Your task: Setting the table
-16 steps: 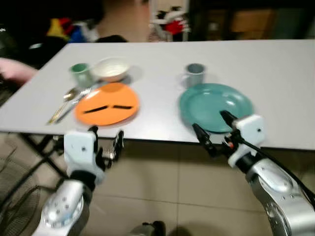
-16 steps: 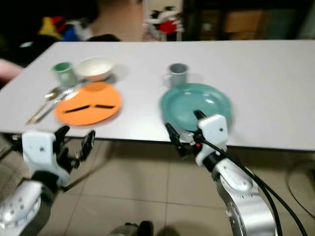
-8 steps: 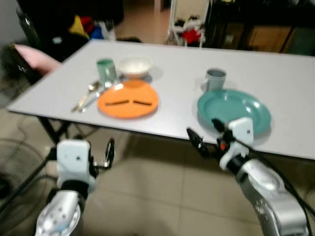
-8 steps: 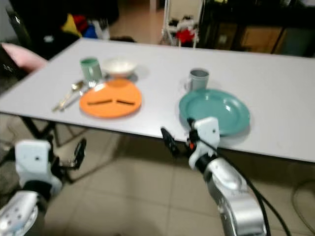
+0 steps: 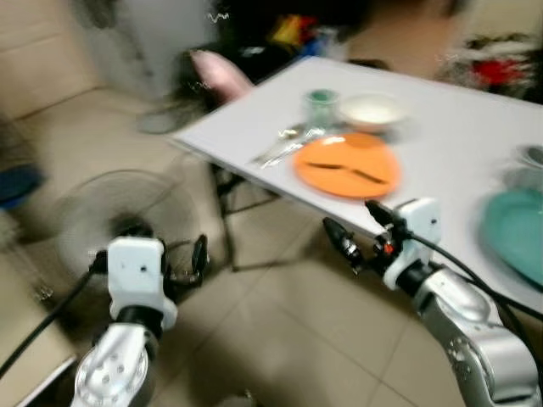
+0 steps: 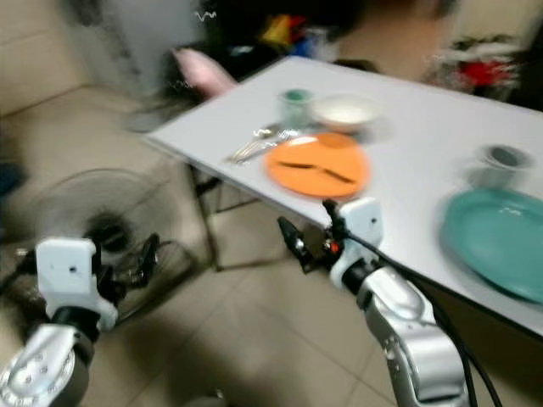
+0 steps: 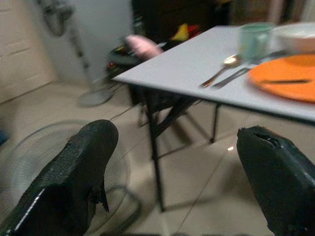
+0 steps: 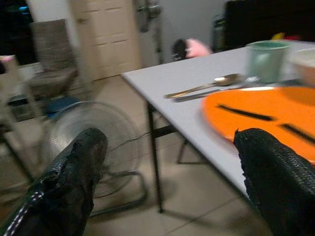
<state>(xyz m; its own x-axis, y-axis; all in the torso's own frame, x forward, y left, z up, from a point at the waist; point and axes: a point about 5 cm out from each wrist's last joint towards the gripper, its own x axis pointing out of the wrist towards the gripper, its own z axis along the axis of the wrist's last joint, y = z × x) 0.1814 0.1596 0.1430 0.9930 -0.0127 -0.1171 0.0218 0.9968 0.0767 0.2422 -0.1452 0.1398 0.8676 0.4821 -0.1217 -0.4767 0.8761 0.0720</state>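
Hovering with fingers spread wide just off the white table's (image 5: 475, 144) near edge, the right gripper (image 5: 356, 229) faces the orange plate (image 5: 346, 165), while the left gripper (image 5: 197, 259), also wide, hangs beside a floor fan (image 5: 110, 216).

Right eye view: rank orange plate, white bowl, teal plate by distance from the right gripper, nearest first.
From the right gripper, held higher than the table edge:
1. Orange plate, just beyond it near the table's edge.
2. White bowl, behind the orange plate.
3. Teal plate, off to the robot's right.
The last two are not far apart.
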